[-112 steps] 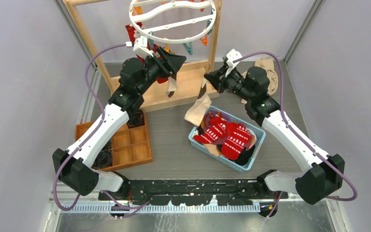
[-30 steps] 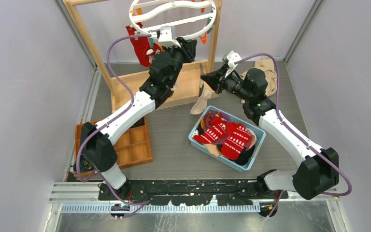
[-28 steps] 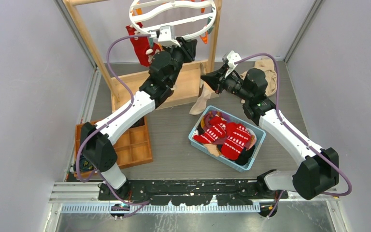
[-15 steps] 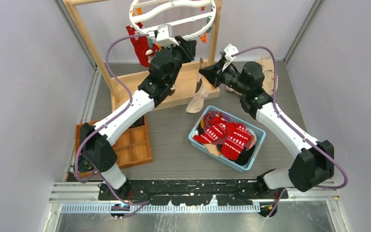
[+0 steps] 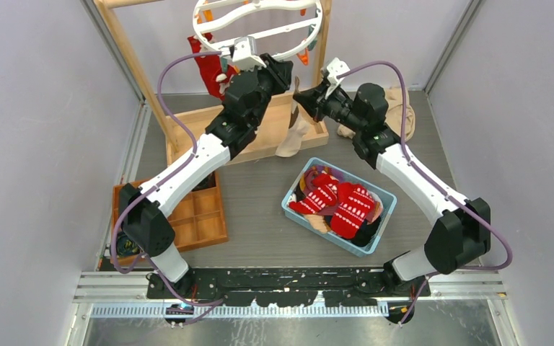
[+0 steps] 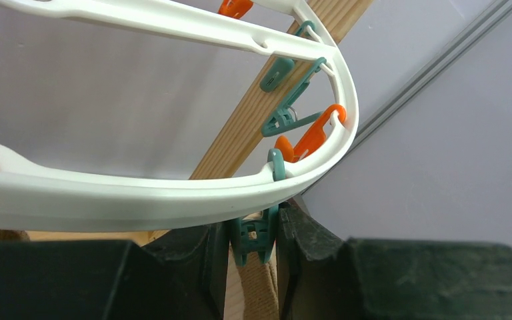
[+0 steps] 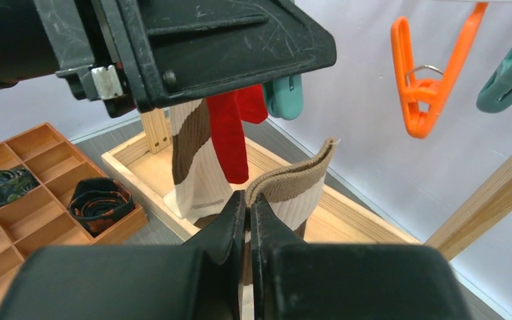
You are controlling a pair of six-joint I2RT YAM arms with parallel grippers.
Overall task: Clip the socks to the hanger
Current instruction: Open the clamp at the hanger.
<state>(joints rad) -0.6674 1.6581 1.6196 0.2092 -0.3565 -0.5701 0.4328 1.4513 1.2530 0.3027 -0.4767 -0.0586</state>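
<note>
Top external: nearest the arm bases, right of centre, a blue bin [image 5: 332, 239] of spare socks [image 5: 343, 205] was seen, mostly red w/ white pattern. A compartmented wooden tray [image 5: 187, 232] lay at lower left.

Further up the frame, the right gripper [image 5: 299, 97] was pressed together on the cuff of a tan-and-brown sock [image 5: 288, 137]. The sock hung limp below it, over the base board of the wooden frame [image 5: 126, 58]. In the right wrist view a short tab of cuff stood up just past the fingertips.

Just beyond, at upper centre, the left gripper [image 5: 278, 71] was pinching a teal clip [image 6: 253, 237] between both fingers [image 6: 303, 247], directly under the white ring of the hanger [image 6: 173, 193]. Whether the clip's mouth was sprung apart could not be told.

Farthest, at the ring's lower left, a red sock [image 5: 205, 68] was already clipped.

Handling, as judged: the sock is light, soft & floppy, not fragile, and would fold away from a clip unless kept taut. It is best taken at the ribbed cuff, close to the edge, so a short, stiffer tab is offered to the clip. The clip's plastic looks smooth & springy, so an off-centre squeeze could let it slip or swing on the ring.
</note>
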